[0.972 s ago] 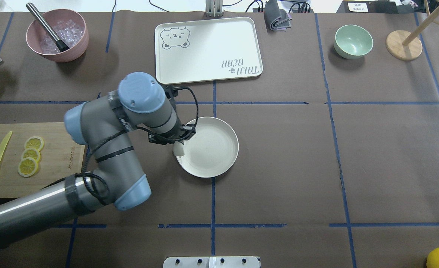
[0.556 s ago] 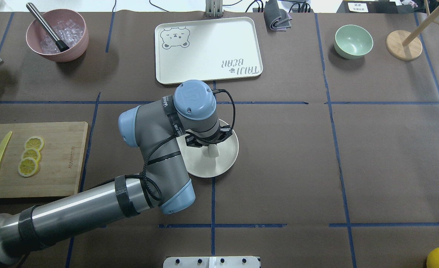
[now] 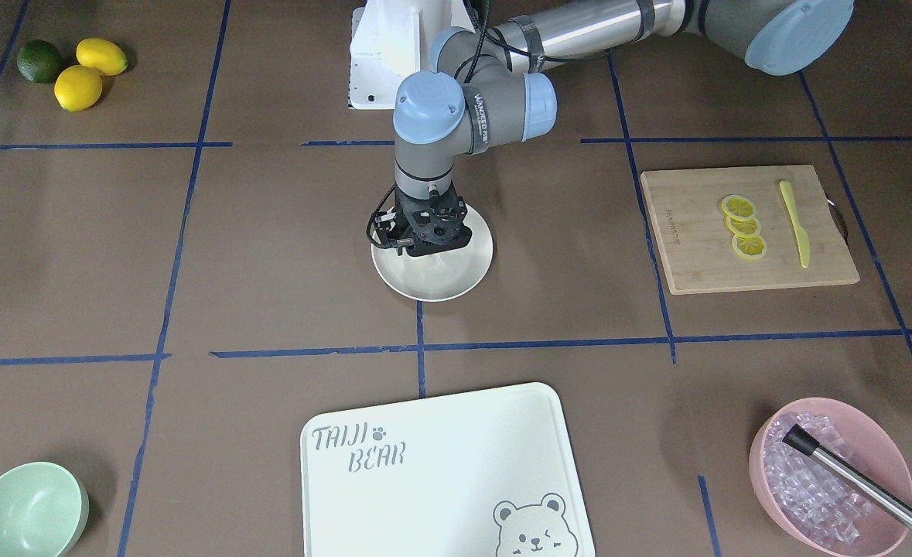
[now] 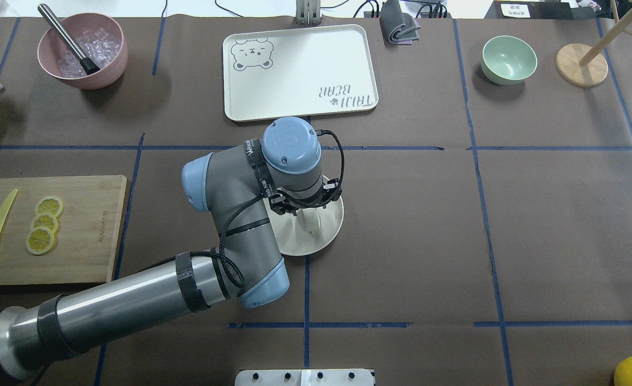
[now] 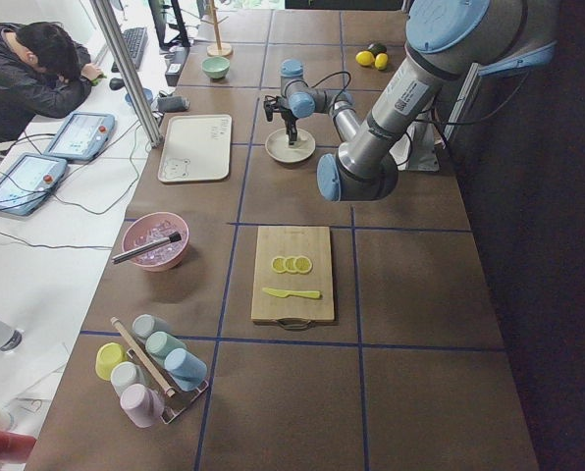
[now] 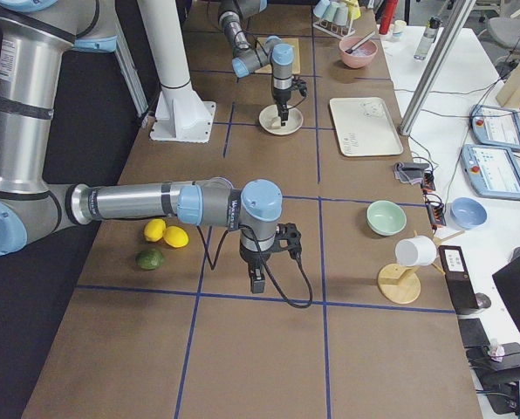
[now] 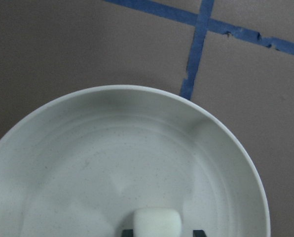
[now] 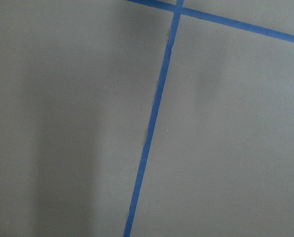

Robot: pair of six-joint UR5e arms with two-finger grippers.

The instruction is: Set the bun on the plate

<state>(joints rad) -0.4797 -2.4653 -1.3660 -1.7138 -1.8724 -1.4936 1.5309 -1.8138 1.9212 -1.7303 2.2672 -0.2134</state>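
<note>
The small white bun (image 4: 310, 220) sits between the fingers of my left gripper (image 4: 306, 213), which is opening around it just above the middle of the round cream plate (image 4: 332, 225). In the left wrist view the bun (image 7: 157, 223) shows at the bottom edge, with the plate's (image 7: 88, 148) floor close beneath it. From the front, the gripper (image 3: 428, 241) stands low over the plate (image 3: 456, 282) and hides the bun. My right gripper (image 6: 256, 283) hangs over bare table far to the right; I cannot tell whether it is open or shut.
Beyond the plate lies a bear-printed tray (image 4: 299, 72). A cutting board (image 4: 85, 252) with lemon slices (image 4: 43, 224) and a yellow knife is at the left. A pink ice bowl (image 4: 82, 51), a mint bowl (image 4: 508, 59) and a wooden stand (image 4: 582, 64) line the far edge.
My left arm carried the bun rightward from the plate's left rim to over its middle. In the last half second it shifted only slightly.
</note>
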